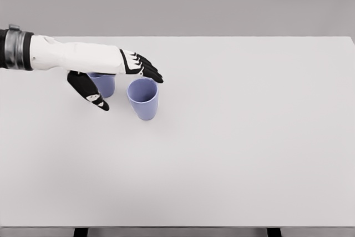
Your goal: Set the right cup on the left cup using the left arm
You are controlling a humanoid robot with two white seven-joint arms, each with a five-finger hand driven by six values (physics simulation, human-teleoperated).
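Reaching in over the table [233, 137], the left hand [119, 76] hovers with fingers [148, 70] extended and thumb [89, 91] spread downward, holding nothing. The right cup [143, 99] stands upright just right of the left cup [103, 84]; the two are close but apart. The fingertips lie above the right cup's rear rim, while the palm partly hides the left cup. Contact cannot be confirmed. The right cup appears to be light, thin-walled plastic with a smooth, tapered side, so it may slip or tip under a careless push. Grip it around the upper wall below the rim, thumb opposing fingers, with moderate force.
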